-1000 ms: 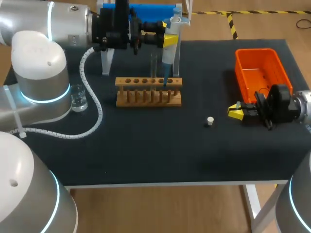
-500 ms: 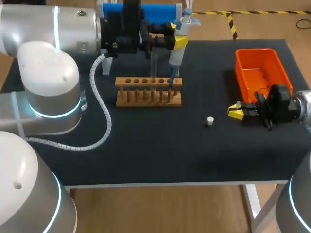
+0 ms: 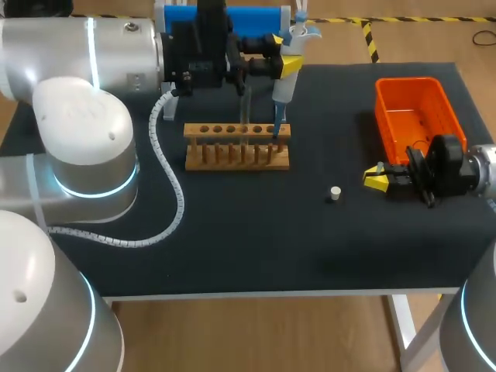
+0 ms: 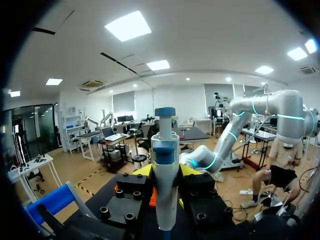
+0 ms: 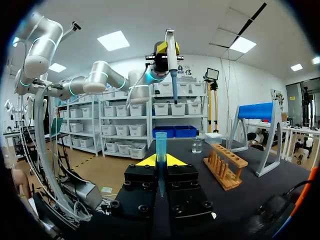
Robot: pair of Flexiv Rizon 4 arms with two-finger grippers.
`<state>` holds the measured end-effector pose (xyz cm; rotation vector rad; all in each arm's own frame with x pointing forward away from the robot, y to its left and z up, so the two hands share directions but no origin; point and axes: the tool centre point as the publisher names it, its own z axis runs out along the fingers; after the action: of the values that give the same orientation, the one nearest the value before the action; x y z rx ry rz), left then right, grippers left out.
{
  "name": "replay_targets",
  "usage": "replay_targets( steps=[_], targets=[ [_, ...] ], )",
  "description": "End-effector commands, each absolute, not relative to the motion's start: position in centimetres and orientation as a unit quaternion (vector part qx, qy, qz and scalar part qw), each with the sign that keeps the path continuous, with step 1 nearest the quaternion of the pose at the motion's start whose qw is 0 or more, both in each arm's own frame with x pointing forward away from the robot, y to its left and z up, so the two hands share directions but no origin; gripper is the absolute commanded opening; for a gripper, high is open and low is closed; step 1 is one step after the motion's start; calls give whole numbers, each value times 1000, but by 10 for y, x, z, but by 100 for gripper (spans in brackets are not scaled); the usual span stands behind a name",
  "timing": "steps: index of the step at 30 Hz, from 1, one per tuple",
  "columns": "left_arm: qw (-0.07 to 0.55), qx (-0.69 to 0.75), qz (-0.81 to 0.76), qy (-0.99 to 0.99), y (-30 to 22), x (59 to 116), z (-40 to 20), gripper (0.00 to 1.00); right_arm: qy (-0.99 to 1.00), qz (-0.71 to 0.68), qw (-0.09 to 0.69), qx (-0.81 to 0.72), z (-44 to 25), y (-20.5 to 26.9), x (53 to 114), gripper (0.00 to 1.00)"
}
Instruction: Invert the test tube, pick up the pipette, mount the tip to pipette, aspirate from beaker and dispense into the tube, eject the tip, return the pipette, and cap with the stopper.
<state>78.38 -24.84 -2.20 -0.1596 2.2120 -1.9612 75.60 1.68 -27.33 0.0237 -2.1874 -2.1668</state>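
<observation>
My left gripper (image 3: 283, 56) is shut on the white pipette (image 3: 285, 74), held upright above the right end of the wooden rack (image 3: 236, 146). The pipette's blue lower end hangs just over the rack's last hole. In the left wrist view the pipette (image 4: 165, 165) stands between the left gripper's (image 4: 165, 172) yellow tips. A clear test tube (image 3: 246, 108) stands in the rack. My right gripper (image 3: 377, 178) rests low at the right, shut on a blue pipette tip (image 5: 160, 142) that points downward. A small white stopper (image 3: 335, 193) lies on the mat beside it.
An orange bin (image 3: 411, 108) sits at the back right, just behind my right gripper. A blue stand (image 3: 232, 15) rises at the back behind the rack. The right wrist view shows a small glass beaker (image 5: 197, 145) beyond the rack (image 5: 225, 170); my left arm hides it from above.
My left arm has carried the pipette to the right along the rack, and its elbow now covers the beaker. The right arm has stayed still.
</observation>
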Motion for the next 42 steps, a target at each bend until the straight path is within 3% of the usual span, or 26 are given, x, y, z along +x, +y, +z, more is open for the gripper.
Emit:
replay_targets(
  steps=[1,42],
  targets=[
    [97,-59,-665,738,-248,781,-22,0,-711,-703,31,8,-273,16,755,0],
    [106,-63,-667,735,-244,777,-18,0,-711,-703,31,8,-273,16,755,0]
  ],
)
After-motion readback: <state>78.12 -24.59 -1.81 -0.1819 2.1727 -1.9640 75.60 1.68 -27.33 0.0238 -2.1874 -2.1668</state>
